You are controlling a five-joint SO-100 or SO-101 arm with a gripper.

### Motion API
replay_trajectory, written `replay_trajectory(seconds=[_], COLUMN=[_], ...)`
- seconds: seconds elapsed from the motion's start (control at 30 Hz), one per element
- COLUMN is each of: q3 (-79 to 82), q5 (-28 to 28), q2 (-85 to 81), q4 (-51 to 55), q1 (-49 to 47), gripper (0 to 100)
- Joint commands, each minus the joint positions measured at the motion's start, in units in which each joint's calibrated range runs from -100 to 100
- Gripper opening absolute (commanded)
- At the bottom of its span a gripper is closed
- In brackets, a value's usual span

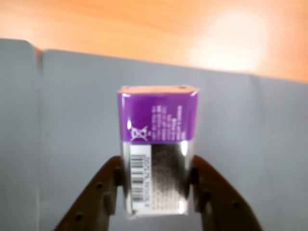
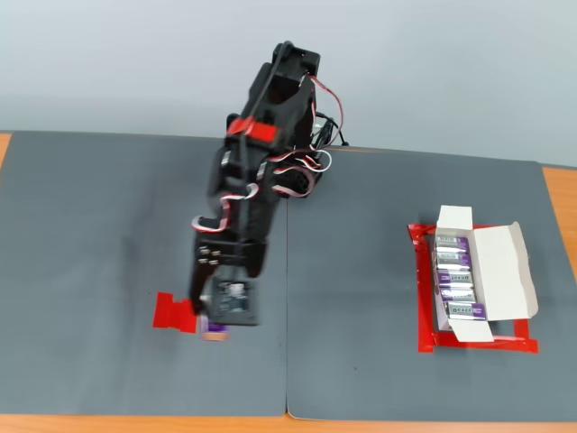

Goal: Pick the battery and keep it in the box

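Looking across the fixed view from the left, you see a flat red tape patch (image 2: 174,311) on the dark grey mat (image 2: 108,271) that covers the surface. Just to its right your arm (image 2: 261,162) reaches down, and the gripper (image 2: 215,327) sits at the patch's right edge with a sliver of purple showing beneath it.

In the wrist view you get the clearer picture — the two fingers (image 1: 103,190) are pinching the battery (image 1: 158,156) on its silver lower half, one on each side. The purple end points away from the camera, and the barcode runs down the left of the silver part. Behind it lies the grey mat, with a strip of orange wood (image 1: 144,24) beyond.

Further right in the fixed view, well apart from the arm, the box (image 2: 500,271) lies open inside a red tape outline (image 2: 424,298). Five purple-and-silver cells (image 2: 457,275) are lined up in it — stacked in a column as that view shows them.
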Motion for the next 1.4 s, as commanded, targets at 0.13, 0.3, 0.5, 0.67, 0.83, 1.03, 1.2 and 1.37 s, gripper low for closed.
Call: replay_trajectory(seconds=[0.13,0.3,0.5,0.67,0.83,1.03,1.2,1.37], q3=[-4.17,-4.17,-4.17,-4.17,-3.72,-4.26,-4.26,-4.26], q5=[-0.02,0.29,0.34,0.03,-0.02,-0.02,-0.02,-0.13], q2=[-6.55,-6.72,-6.29,-5.70,-5.28,0.06,4.13,7.44], q4=[0.40,0.40,0.40,0.40,0.40,0.40,-0.12,-0.47], q1=[-11.95,-20.60,-30.97,-39.55,-46.94,-51.94,-54.32,-56.11], gripper=[3,3,3,3,3,3,3,3])
